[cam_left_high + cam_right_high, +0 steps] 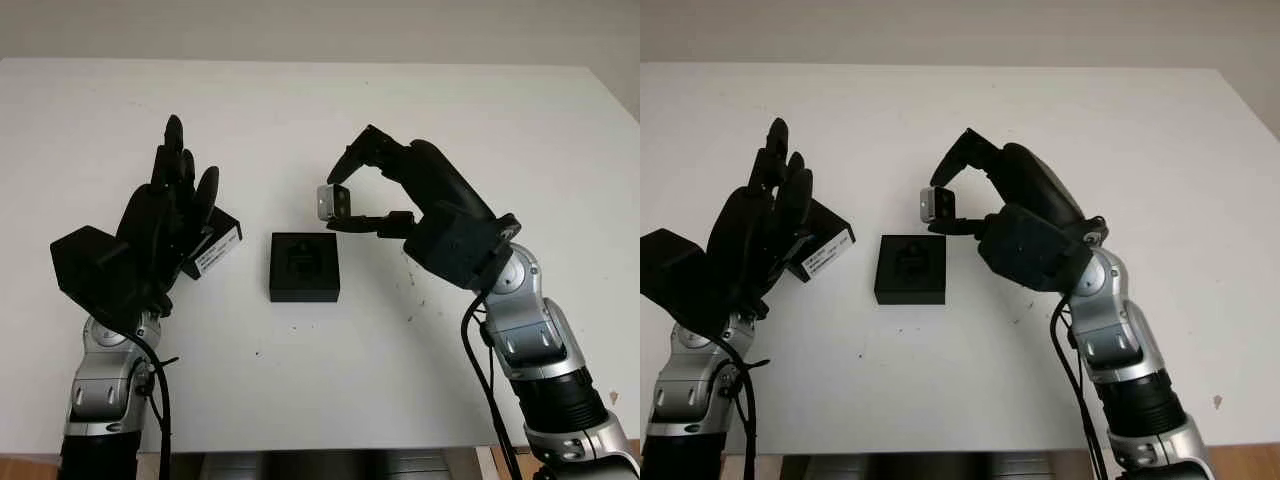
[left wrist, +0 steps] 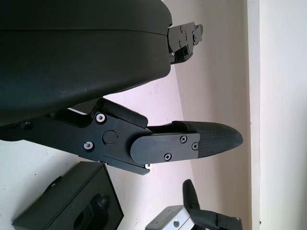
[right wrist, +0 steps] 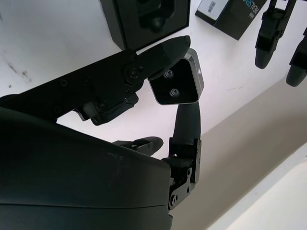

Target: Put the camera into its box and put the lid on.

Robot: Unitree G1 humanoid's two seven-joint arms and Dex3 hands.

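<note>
Head views: my right hand point(image 1: 352, 205) pinches the small silver camera point(image 1: 332, 203) between its fingertips, above the table point(image 1: 420, 100) and just beyond the far right corner of the open black box point(image 1: 304, 266). My left hand point(image 1: 165, 225) is open, raised at the left over the lid point(image 1: 215, 243), which lies left of the box.

Left wrist view: a finger point(image 2: 192, 141) reaches across; box and camera sit beyond.

Right wrist view: the camera point(image 3: 176, 82) is clamped, box point(image 3: 146, 19) nearby.
</note>
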